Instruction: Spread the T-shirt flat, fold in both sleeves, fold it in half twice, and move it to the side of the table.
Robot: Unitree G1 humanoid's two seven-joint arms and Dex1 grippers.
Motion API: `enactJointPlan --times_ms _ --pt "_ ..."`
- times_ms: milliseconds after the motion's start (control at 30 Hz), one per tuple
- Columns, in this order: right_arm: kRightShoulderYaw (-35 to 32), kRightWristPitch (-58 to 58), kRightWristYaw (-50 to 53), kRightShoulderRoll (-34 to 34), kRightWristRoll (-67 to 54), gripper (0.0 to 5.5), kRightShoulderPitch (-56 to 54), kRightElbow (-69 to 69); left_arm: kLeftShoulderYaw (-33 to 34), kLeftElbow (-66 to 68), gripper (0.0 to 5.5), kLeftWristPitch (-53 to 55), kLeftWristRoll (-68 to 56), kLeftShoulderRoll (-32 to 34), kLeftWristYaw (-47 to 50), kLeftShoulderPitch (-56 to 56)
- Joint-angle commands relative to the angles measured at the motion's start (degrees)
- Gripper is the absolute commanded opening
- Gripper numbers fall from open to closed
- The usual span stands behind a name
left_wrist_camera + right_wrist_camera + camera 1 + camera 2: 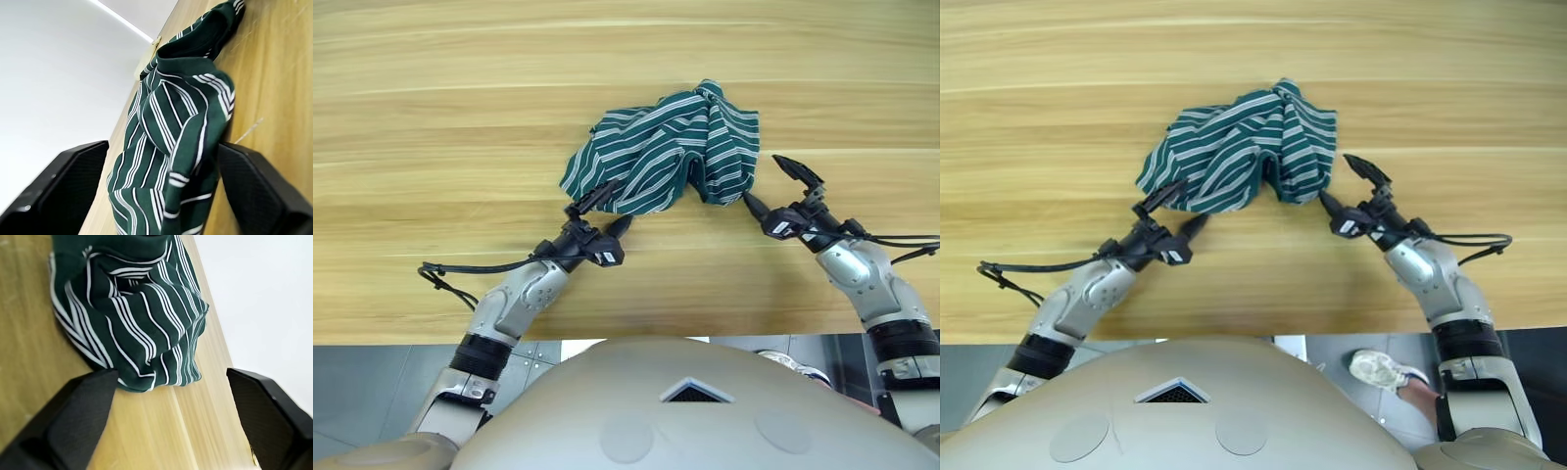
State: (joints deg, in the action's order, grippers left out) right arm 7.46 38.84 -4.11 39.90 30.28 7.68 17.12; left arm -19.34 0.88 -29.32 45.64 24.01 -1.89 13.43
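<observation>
A dark green T-shirt with white stripes point(671, 147) lies crumpled in a heap on the wooden table point(431, 117). My left gripper point(605, 209) is open at the heap's near left edge, and in the left wrist view the cloth point(171, 147) sits between its two black fingers point(58, 191). My right gripper point(773, 186) is open at the heap's near right corner. In the right wrist view the bunched fabric point(132, 323) lies just beyond its fingers point(78, 416), with nothing pinched.
The table's near edge point(607, 338) runs just below both forearms. A black cable point(445, 279) loops from the left arm over the wood. A shoe point(1381, 370) shows on the grey floor beneath the edge. Bare wood extends to both sides and beyond the shirt.
</observation>
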Motion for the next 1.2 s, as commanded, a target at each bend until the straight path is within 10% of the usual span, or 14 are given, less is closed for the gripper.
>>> enactJointPlan --times_ms 33,733,1200 --pt "-0.13 -0.37 0.18 0.91 0.67 4.09 -1.30 1.58 -0.66 1.38 3.43 2.99 -0.52 0.78 -0.94 1.75" --pt "4.45 -0.58 -2.29 7.99 10.36 4.09 -2.19 2.37 -3.20 2.10 0.29 8.08 -1.55 1.45 -1.80 1.26" --pt "14.43 -0.37 0.02 2.96 13.15 4.09 -7.37 7.26 -0.03 2.52 0.02 10.32 -2.66 1.31 2.61 -0.95"
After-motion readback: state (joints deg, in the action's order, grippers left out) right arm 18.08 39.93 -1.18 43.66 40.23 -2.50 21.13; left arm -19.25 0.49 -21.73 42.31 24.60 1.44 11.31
